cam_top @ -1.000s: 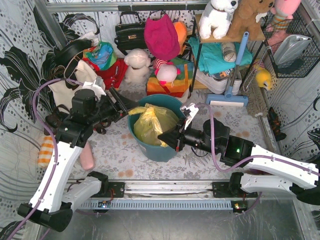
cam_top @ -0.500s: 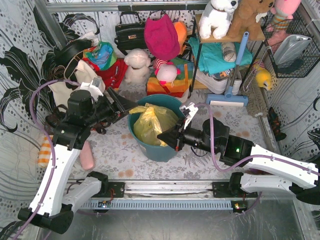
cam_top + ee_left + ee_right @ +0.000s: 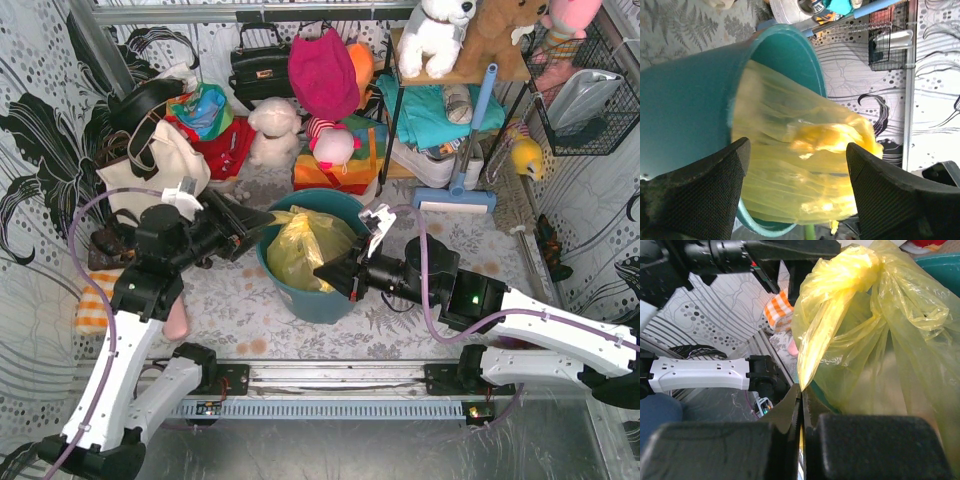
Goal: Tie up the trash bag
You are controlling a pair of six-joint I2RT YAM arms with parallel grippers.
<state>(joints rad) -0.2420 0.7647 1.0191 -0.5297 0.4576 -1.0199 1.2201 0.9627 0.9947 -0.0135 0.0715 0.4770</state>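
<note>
Two grippers are listed, Inspector; how are they found?

Supervisor, the left gripper [image 3: 262, 222] is found spread wide at ten o'clock of the trash bag [image 3: 300, 245], with nothing gripped. The right gripper [image 3: 801, 390] is found clamped on a taut strip of that bag at its five o'clock.

Where is the bag located?

It is seated in the teal bin [image 3: 322, 302], its bunched top raised above the rim.

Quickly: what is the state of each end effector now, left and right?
Left end effector: open, holding nothing.
Right end effector: closed on a strip of the trash bag.
</note>
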